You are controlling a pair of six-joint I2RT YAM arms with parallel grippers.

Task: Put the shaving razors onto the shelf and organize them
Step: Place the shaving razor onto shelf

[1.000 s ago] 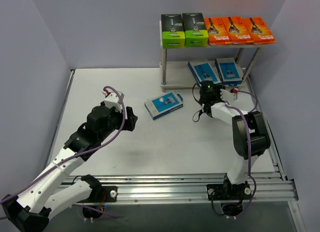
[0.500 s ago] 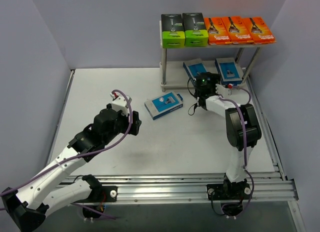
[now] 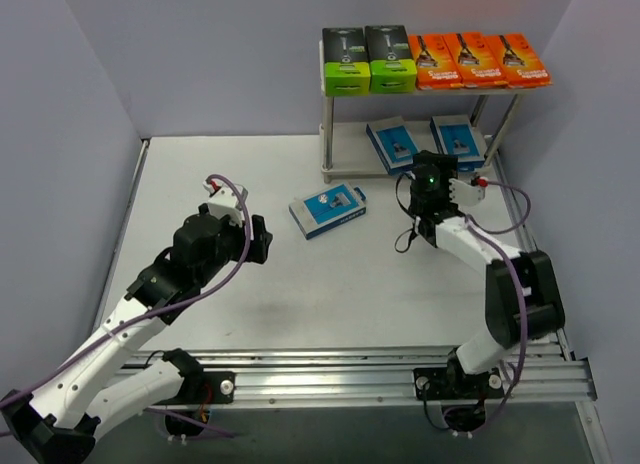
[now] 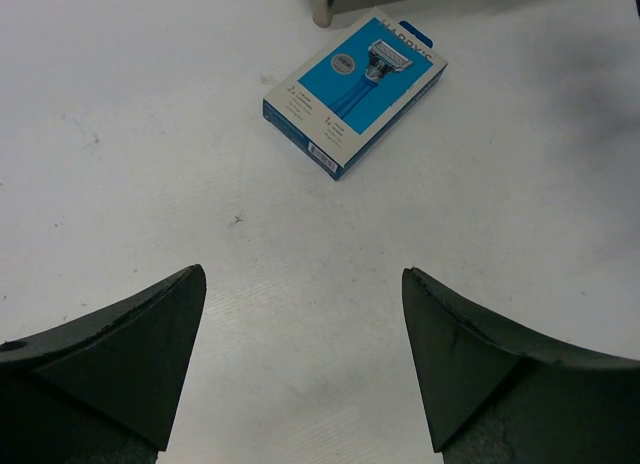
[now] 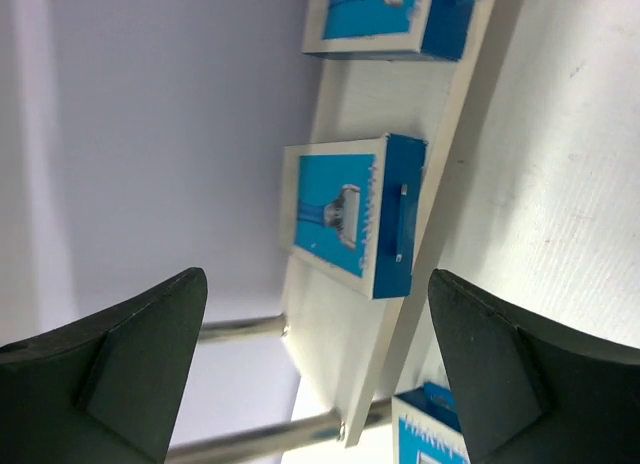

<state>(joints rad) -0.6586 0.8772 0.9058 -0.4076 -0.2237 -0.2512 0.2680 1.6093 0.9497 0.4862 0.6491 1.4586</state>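
From above: one blue pack (image 3: 328,211) lies on the surface (image 3: 240,164), near-left of the shelf (image 3: 350,149). Left wrist: your left pincer (image 4: 302,284) gapes empty. The pack looks like light, stiff card, so pinch across its long edges. Right wrist: right pincer (image 5: 318,279) wide open, empty too.

Pale lilac walls (image 3: 200,54), white tabletop (image 3: 330,294), aluminium rail (image 3: 340,376) along near edge

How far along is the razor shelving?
Seven of eight are on the shelf: two black-and-lime packs and three orange packs on top, two blue packs on the lower board. Nothing in hand; left gripper and right gripper are both open. Left: the last blue pack lying on the table, ahead of the left gripper.
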